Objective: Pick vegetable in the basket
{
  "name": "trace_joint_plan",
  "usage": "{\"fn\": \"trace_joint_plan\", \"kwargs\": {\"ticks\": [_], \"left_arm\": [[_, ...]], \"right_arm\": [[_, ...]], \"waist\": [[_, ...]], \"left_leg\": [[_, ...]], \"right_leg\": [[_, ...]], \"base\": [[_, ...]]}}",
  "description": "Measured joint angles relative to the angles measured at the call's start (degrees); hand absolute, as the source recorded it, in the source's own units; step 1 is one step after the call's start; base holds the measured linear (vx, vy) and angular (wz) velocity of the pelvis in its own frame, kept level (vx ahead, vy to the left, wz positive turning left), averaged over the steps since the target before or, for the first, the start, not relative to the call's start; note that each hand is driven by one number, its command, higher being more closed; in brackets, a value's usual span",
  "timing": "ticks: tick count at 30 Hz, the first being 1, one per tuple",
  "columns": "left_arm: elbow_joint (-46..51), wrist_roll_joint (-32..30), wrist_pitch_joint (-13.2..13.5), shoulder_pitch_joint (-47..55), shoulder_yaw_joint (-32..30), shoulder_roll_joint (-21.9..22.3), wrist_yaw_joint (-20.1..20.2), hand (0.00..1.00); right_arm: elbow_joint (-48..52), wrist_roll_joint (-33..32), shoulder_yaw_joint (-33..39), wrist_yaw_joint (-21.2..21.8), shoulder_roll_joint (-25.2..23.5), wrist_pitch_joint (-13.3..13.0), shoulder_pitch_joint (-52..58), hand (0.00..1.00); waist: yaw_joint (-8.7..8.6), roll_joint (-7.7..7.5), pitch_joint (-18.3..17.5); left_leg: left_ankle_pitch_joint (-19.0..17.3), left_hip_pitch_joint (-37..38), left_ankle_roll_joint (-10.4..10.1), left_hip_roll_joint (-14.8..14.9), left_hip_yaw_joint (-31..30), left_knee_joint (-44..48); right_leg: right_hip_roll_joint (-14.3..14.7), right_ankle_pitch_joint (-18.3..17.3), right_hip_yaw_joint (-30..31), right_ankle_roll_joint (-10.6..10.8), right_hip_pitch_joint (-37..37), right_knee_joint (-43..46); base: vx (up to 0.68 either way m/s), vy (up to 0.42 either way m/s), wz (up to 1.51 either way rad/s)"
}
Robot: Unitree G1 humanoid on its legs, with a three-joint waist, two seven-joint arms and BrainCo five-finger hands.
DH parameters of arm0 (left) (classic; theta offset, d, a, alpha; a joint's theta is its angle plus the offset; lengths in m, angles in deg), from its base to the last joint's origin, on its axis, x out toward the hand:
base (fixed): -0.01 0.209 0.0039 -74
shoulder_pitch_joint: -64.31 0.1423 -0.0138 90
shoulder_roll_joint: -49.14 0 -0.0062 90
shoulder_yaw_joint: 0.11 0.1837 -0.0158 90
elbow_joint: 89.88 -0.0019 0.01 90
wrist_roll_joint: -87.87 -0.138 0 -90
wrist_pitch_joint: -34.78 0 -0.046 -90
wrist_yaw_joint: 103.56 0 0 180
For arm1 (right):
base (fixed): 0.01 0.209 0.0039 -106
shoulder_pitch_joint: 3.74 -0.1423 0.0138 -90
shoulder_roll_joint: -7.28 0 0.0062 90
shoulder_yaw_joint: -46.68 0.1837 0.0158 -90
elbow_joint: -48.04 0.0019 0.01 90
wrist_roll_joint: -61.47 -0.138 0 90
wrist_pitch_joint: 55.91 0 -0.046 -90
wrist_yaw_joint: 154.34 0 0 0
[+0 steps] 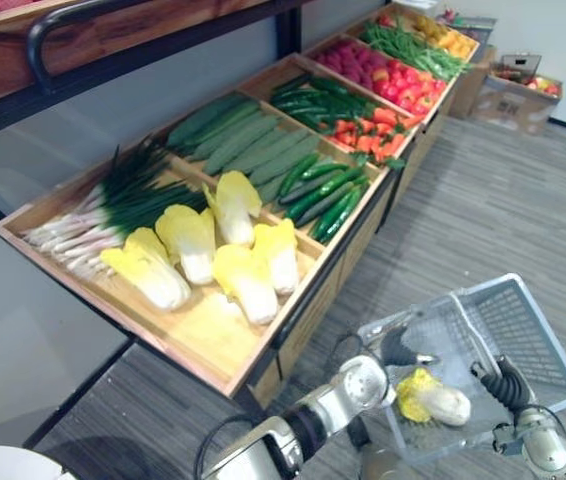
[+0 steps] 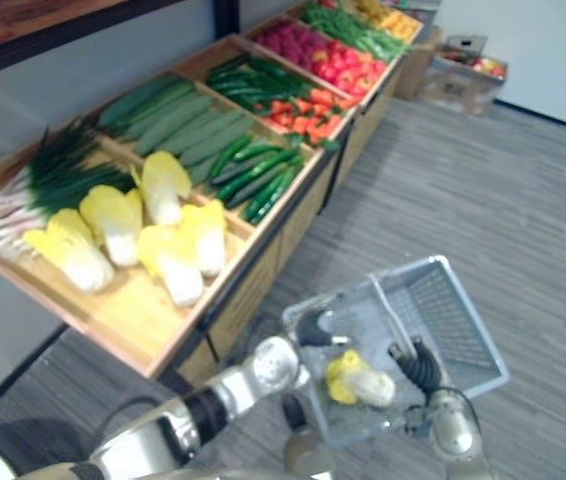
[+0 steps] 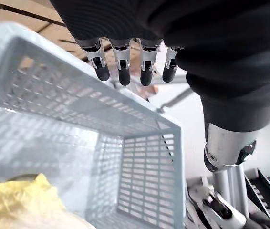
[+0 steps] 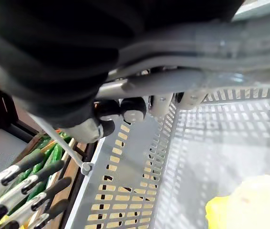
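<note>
The napa cabbage lies in the near end of the pale grey basket, its long axis running nine to three o'clock, with frilly yellow leaves at nine and the white stalk at three. The left hand hovers at its eleven o'clock, fingers straight and empty, so it is the nearer free hand. The right hand, at three o'clock, curls round the basket handle. The placing looks done
</note>
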Motion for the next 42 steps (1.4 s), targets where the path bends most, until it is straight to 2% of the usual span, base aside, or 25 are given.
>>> {"fn": "trace_joint_plan", "kwargs": {"ticks": [4,6,8,11,14,16,18,19,21,24,25,26,30,33,35,37,40,42], "left_arm": [[0.0,0.5,-0.2,0.0,0.3,0.0,0.3,0.00],[0.5,2.7,-0.2,0.1,0.2,0.0,0.3,0.00],[4.8,3.3,-0.2,0.2,-0.3,-0.1,0.4,0.00],[16.7,5.5,0.5,1.1,-1.0,-0.9,1.4,0.00],[31.1,7.5,3.4,5.9,-3.5,-4.5,4.0,0.00],[38.4,7.5,4.5,9.8,-7.2,-8.0,4.9,0.00],[46.3,7.3,5.1,14.3,-16.1,-13.7,4.7,0.00],[48.1,7.0,5.4,15.5,-19.0,-15.1,4.4,0.00],[54.4,5.7,6.3,21.8,-30.2,-18.6,2.4,0.00],[58.5,1.3,7.0,29.2,-41.1,-19.9,-0.8,0.00],[58.9,0.4,7.0,30.5,-42.5,-19.9,-1.1,0.00],[59.2,-0.9,7.4,32.7,-44.8,-20.4,-1.6,0.00],[58.0,-7.3,8.6,38.1,-51.0,-21.5,-2.2,0.00],[51.1,-10.3,9.7,40.1,-57.6,-22.1,-2.9,0.00],[42.2,-13.3,9.7,40.6,-62.4,-22.1,-4.7,0.00],[33.1,-15.8,9.0,40.7,-66.4,-22.1,-6.3,0.00],[24.6,-16.3,7.9,40.9,-70.3,-21.9,-7.5,0.00],[17.6,-17.7,6.0,41.3,-73.2,-21.8,-8.8,0.00]], "right_arm": [[-0.2,0.0,0.1,-0.1,-0.4,0.0,-0.3,1.00],[-0.2,0.1,0.2,-0.1,-0.9,0.0,-0.5,1.00],[-0.8,0.2,1.5,-0.1,-2.2,0.0,-0.4,1.00],[-4.2,0.1,4.3,-0.2,-2.6,-0.4,-0.4,1.00],[-8.6,0.1,8.3,-0.2,-2.6,-1.3,0.0,1.00],[-11.9,0.1,10.0,-0.2,-2.6,-1.5,0.4,1.00],[-16.6,0.3,10.8,-0.1,-2.7,-1.9,0.3,1.00],[-17.9,0.4,11.0,-0.1,-2.8,-2.1,0.3,1.00],[-24.1,0.4,11.6,0.0,-3.5,-2.2,0.2,1.00],[-31.1,0.5,15.3,0.1,-6.1,-2.2,0.5,1.00],[-32.5,0.4,16.0,0.1,-6.5,-2.2,0.5,1.00],[-34.8,0.4,16.7,0.1,-6.7,-2.2,0.4,1.00],[-39.2,0.4,20.0,0.1,-6.8,-2.3,-0.3,1.00],[-41.9,0.4,22.3,-0.1,-6.8,-2.9,-1.4,1.00],[-43.4,0.4,23.0,-0.5,-7.0,-3.3,-2.4,1.00],[-44.6,0.4,24.8,-1.8,-7.5,-3.7,-3.2,1.00],[-45.4,0.4,25.2,-2.4,-7.9,-3.7,-3.4,1.00],[-45.4,0.4,26.3,-2.8,-9.7,-3.8,-3.5,1.00]], "waist": [[0.17,0.03,0.2],[0.19,0.00,0.2],[0.26,0.03,0.2],[1.50,0.20,0.3],[2.67,0.73,0.4],[3.72,0.96,0.3],[4.56,1.14,0.2],[4.90,1.29,0.1],[5.93,1.62,-0.1],[7.09,1.81,-0.2],[7.47,1.82,-0.2],[8.40,1.91,-0.3],[9.60,2.41,-0.7],[9.82,3.08,-1.2],[10.12,3.37,-1.8],[10.85,3.79,-2.4],[11.53,3.73,-2.4],[12.16,3.25,-2.6]], "left_leg": [[0.0,-0.1,0.0,0.1,-0.2,0.0],[0.0,-0.2,0.0,0.1,-0.6,0.0],[0.0,-0.8,0.0,0.1,-1.6,0.0],[0.0,-0.9,0.0,0.3,-2.8,0.2],[0.0,-1.0,0.0,0.5,-4.4,0.3],[0.0,-1.1,0.0,0.7,-5.1,0.4],[0.1,-1.9,0.2,0.7,-6.5,0.8],[0.2,-2.0,0.2,0.7,-6.8,0.8],[0.4,-2.4,0.4,0.8,-8.3,0.8],[0.9,-3.5,0.7,0.4,-11.1,0.8],[0.9,-3.5,0.7,0.4,-11.6,0.8],[1.0,-3.9,0.8,0.3,-12.4,0.9],[1.3,-5.0,1.2,-0.3,-14.6,1.3],[1.7,-5.2,1.6,-0.7,-16.7,1.0],[2.0,-5.6,1.6,-0.7,-17.6,0.8],[2.4,-6.2,1.4,-0.7,-18.9,0.6],[2.7,-6.0,1.3,-0.4,-20.0,0.4],[3.6,-5.5,1.2,-0.3,-20.5,-0.8]], "right_leg": [[0.1,0.1,-0.1,0.1,0.0,0.0],[0.0,0.1,-0.3,0.1,0.1,0.1],[-0.4,-0.1,-1.0,0.4,0.1,0.3],[-0.6,-0.3,-2.2,0.6,0.7,0.4],[-0.8,-0.7,-3.6,0.8,1.6,0.4],[-0.9,-0.9,-4.3,0.7,2.0,0.4],[-1.3,-0.9,-5.7,0.7,2.1,0.4],[-1.4,-0.9,-5.9,0.7,2.1,0.4],[-1.6,-1.1,-7.4,0.5,2.7,0.3],[-2.3,-1.5,-10.0,0.4,3.5,0.2],[-2.4,-1.5,-10.5,0.4,3.6,0.2],[-2.6,-1.5,-11.4,0.4,3.9,0.0],[-3.6,-1.6,-14.5,0.1,4.2,0.0],[-4.2,-1.8,-17.3,-0.1,5.7,-0.9],[-4.3,-1.8,-18.7,-0.2,5.9,-1.3],[-4.5,-1.8,-20.1,-0.2,6.2,-1.6],[-4.3,-2.0,-21.6,-0.5,7.1,-1.7],[-4.4,-2.0,-22.5,-0.5,7.5,-1.7]], "base": [[-0.01,-0.063,0.01],[-0.02,-0.069,0.10],[-0.02,-0.060,0.21],[0.00,-0.054,0.22],[0.01,-0.051,0.24],[-0.01,-0.054,0.21],[-0.03,-0.049,0.26],[-0.03,-0.050,0.26],[-0.02,-0.053,0.29],[0.00,-0.044,0.47],[0.00,-0.014,0.42],[0.00,-0.020,0.37],[-0.01,-0.013,0.33],[-0.01,-0.019,0.32],[-0.02,-0.040,0.24],[-0.02,-0.052,0.26],[-0.02,-0.045,0.24],[-0.03,-0.050,0.20]]}}
